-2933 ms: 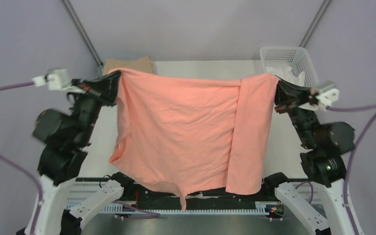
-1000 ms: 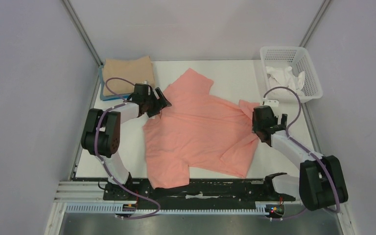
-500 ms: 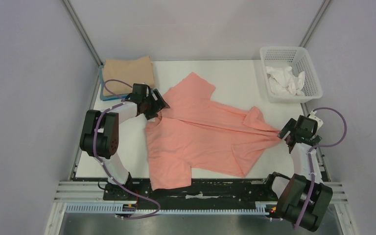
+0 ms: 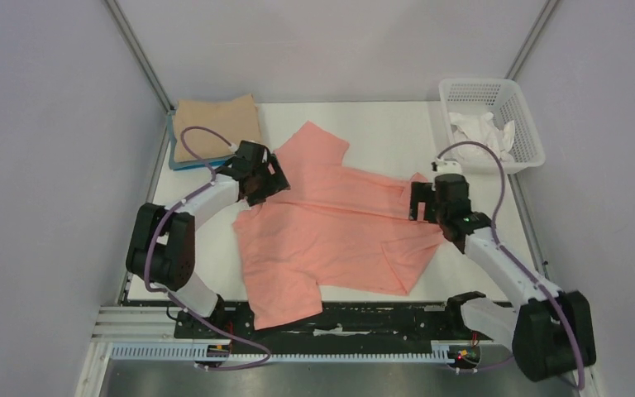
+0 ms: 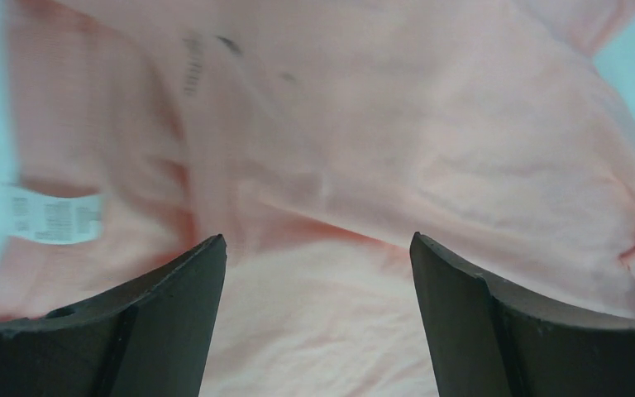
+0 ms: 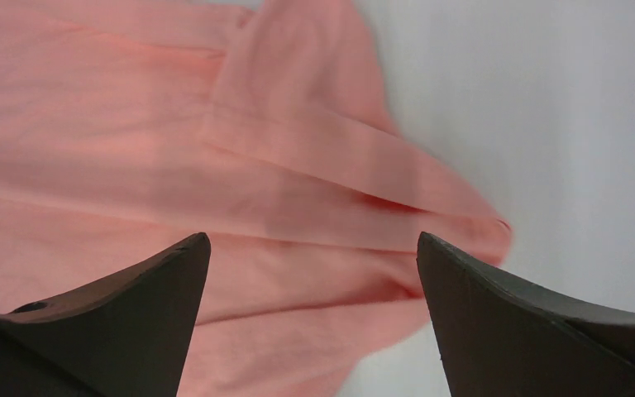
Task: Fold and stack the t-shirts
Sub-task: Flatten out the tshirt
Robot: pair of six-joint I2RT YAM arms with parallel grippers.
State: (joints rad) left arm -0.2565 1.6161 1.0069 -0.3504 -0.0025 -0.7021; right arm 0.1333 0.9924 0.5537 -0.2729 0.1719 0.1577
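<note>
A salmon-pink t-shirt lies rumpled and partly folded over itself on the white table. My left gripper hovers open over its upper left part, near the collar. The left wrist view shows pink cloth and a white label beyond that open gripper, nothing between the fingers. My right gripper stands open over the shirt's hem end; its wrist view shows the gripper above a folded pink flap. A tan folded t-shirt rests on a blue one at the back left.
A white lattice basket holding crumpled white cloth stands at the back right corner. Metal frame posts rise at both back corners. One of the shirt's sleeves hangs over the table's near edge by the arm bases.
The shirt, held up spread between both grippers, now lies on the table. My right gripper let go near the right edge and swung back over the hem end; the left shifted slightly right.
</note>
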